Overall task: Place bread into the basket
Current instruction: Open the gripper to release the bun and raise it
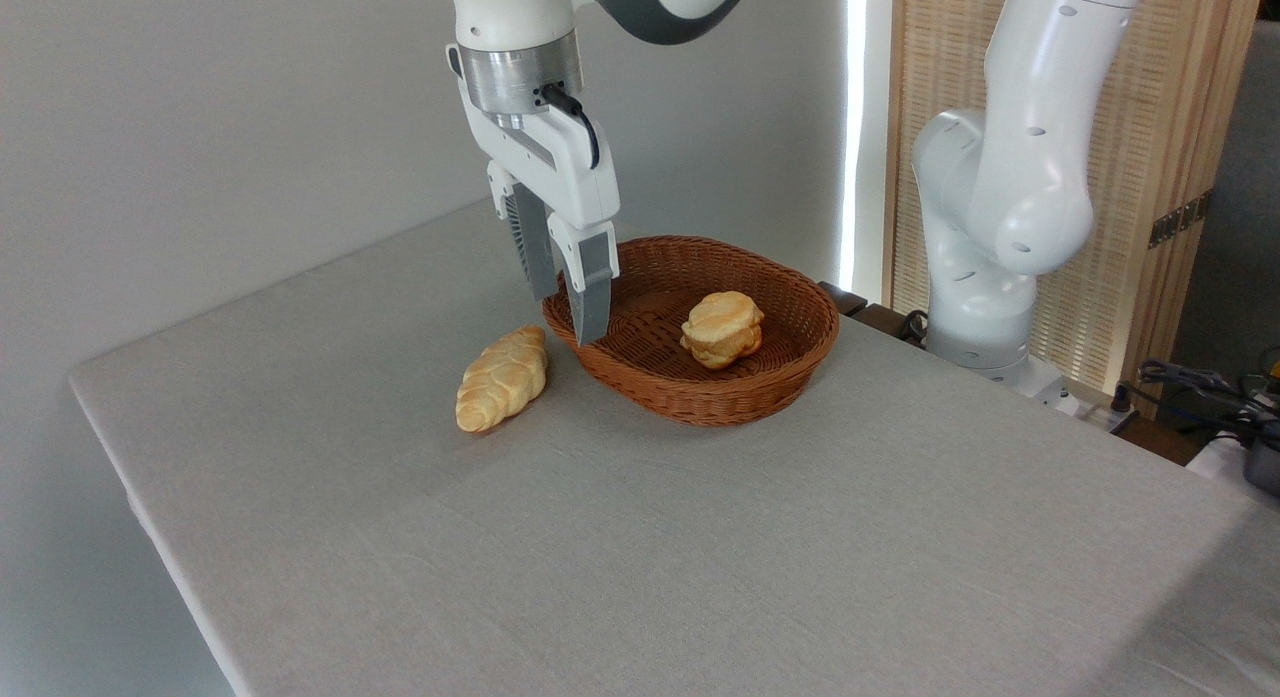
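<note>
The basket (690,322) holds one thing — the bread (722,328), lying tilted right of centre on its woven floor. A braided loaf (503,377) lies on the table (700,537) just left of the basket. The gripper (566,302) hangs over the basket's left rim, empty, fingers wide apart — the bread lies off to their right, untouched. The arm's top is cut off.

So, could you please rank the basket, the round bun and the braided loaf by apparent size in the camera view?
1. Wicker basket, clearly largest.
2. Braided loaf.
3. Round bun, smallest, though it sits slightly farther from the camera.
</note>
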Controlling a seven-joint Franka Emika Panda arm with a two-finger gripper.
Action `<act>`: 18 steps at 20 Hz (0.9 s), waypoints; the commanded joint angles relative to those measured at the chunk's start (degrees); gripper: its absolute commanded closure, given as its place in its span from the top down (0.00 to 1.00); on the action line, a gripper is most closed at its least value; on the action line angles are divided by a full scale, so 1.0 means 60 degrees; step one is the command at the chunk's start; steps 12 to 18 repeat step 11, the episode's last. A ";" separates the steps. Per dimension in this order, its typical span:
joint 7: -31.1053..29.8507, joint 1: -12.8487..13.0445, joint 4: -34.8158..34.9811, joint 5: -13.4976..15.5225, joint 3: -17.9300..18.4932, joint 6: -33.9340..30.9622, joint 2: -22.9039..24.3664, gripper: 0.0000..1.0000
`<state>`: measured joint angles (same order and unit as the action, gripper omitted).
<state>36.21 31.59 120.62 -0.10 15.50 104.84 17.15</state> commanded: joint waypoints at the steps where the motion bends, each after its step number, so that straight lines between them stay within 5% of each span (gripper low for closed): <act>1: 0.0059 -0.0182 -0.0078 -0.0145 0.0155 0.0485 -0.0002 1.00; 18: -0.0483 -0.0403 -0.0093 -0.0145 0.0111 0.0632 -0.0178 1.00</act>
